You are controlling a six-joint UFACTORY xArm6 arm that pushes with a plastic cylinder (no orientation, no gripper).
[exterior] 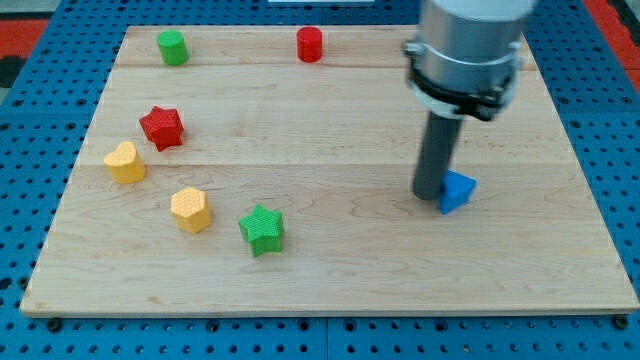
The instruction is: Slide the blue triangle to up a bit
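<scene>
Blue triangle touching my tip

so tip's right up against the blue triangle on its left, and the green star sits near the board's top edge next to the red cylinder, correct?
One thing is off. In the camera view my tip is against the blue triangle on its left, but the green star sits near the board's bottom edge, right of the yellow hexagon. The block near the top edge with the red cylinder is the green cylinder.
</scene>
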